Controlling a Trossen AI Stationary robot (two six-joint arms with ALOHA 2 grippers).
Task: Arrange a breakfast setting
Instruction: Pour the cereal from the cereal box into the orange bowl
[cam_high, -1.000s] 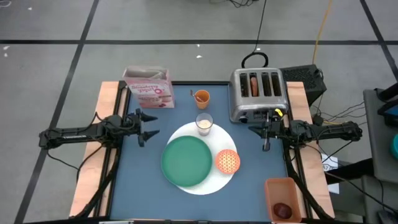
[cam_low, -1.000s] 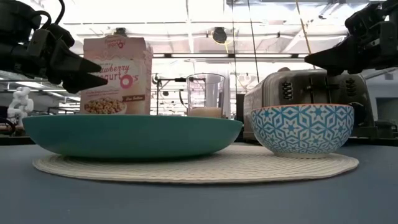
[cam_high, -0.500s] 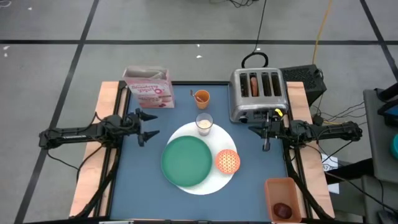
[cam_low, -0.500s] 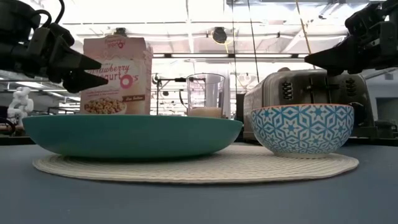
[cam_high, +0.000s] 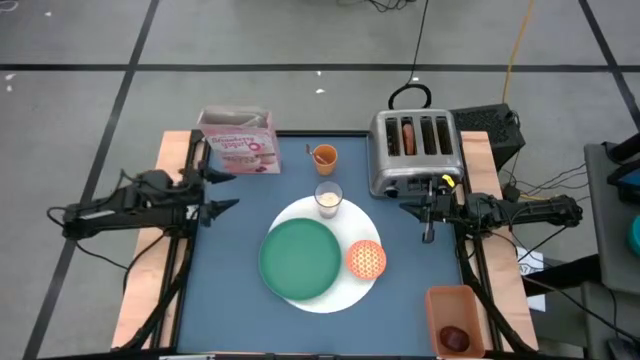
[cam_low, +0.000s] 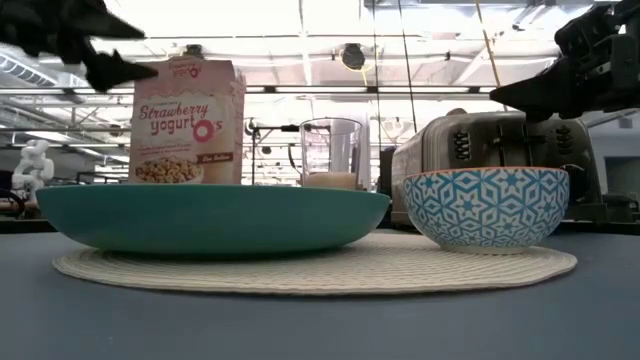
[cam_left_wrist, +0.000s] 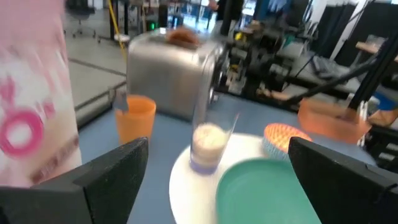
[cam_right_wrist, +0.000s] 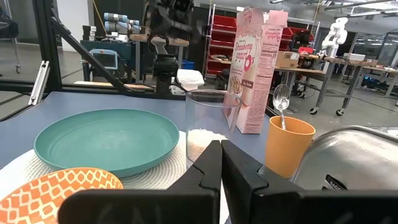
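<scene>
The green plate (cam_high: 300, 258) and the small orange patterned bowl (cam_high: 366, 259) rest on the white round mat (cam_high: 338, 296). The milk glass (cam_high: 328, 198) stands at the mat's far edge. The orange cup (cam_high: 324, 156) holds the metal spoon (cam_right_wrist: 280, 99). The pink cereal box (cam_high: 240, 140) stands upright at the far left. A bagel (cam_high: 407, 137) sticks out of a toaster slot. A dark red fruit (cam_high: 455, 337) lies in the orange bin. My left gripper (cam_high: 228, 188) is open and empty, raised just near of the box. My right gripper (cam_high: 405, 208) is shut and empty, in front of the toaster.
The silver four-slot toaster (cam_high: 415, 150) stands at the far right. The orange rectangular bin (cam_high: 455, 315) sits at the near right corner. Bare blue table (cam_high: 225, 290) lies to the left of the mat and along the near edge.
My left gripper has risen and drawn back toward the table's left edge, ending up high beside the cereal box's top. My right gripper and all the objects have kept still.
</scene>
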